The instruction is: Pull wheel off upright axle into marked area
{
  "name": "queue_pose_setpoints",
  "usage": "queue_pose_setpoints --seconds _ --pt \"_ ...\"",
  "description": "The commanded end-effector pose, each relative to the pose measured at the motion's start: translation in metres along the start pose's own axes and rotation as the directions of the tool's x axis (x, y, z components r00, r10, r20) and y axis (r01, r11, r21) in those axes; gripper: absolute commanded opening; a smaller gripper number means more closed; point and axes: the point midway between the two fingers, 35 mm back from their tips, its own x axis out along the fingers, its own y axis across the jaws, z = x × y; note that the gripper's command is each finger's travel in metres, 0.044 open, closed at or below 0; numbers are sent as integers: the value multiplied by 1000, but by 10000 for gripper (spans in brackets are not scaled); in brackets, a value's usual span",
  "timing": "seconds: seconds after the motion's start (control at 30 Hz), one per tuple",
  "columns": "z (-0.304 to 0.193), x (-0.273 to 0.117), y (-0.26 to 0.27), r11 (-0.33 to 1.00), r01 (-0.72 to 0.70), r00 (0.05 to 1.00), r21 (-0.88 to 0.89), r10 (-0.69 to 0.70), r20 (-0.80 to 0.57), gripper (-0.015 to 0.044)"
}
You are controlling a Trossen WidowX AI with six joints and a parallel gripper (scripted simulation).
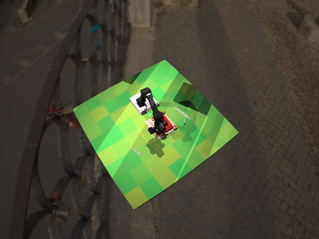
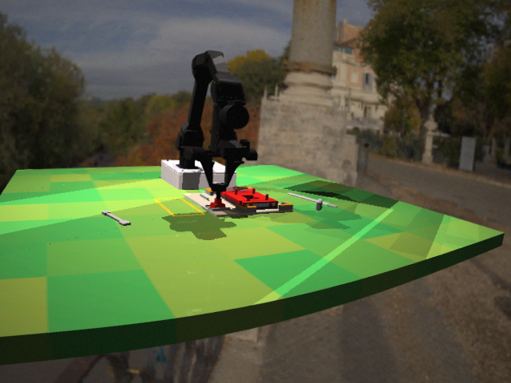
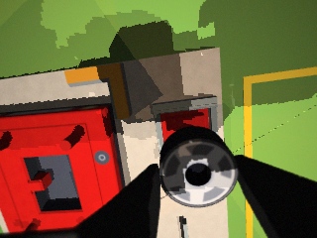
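My gripper [image 3: 195,167] [image 2: 219,186] [image 1: 157,131] is shut on the wheel [image 3: 219,169], a dark tyre with a grey spoked hub, seen face-on in the wrist view. It holds the wheel over the red axle stand [image 3: 182,122] [image 2: 216,203], which sits at the near-left corner of the beige board [image 3: 198,69] [image 2: 197,200]. I cannot tell whether the wheel is clear of the axle tip. The marked area is a yellow outline [image 3: 248,124] [image 2: 164,207] [image 1: 141,133] on the green table just beside the board, and it is empty.
A red fixture plate [image 3: 59,134] [image 2: 247,196] fills the rest of the board. A small wrench [image 2: 116,218] [image 1: 135,151] lies left of the outline. A long tool [image 2: 312,199] [image 1: 182,113] lies to the right. The arm's white base [image 2: 181,175] stands behind.
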Motion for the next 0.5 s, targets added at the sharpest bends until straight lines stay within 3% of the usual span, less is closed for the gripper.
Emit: queue_pose_setpoints --seconds 0.0,0.47 --pt "1 -7 0 1000 -2 1000 -3 2 12 0" --pt "1 -12 0 1000 -2 1000 -3 2 13 0"
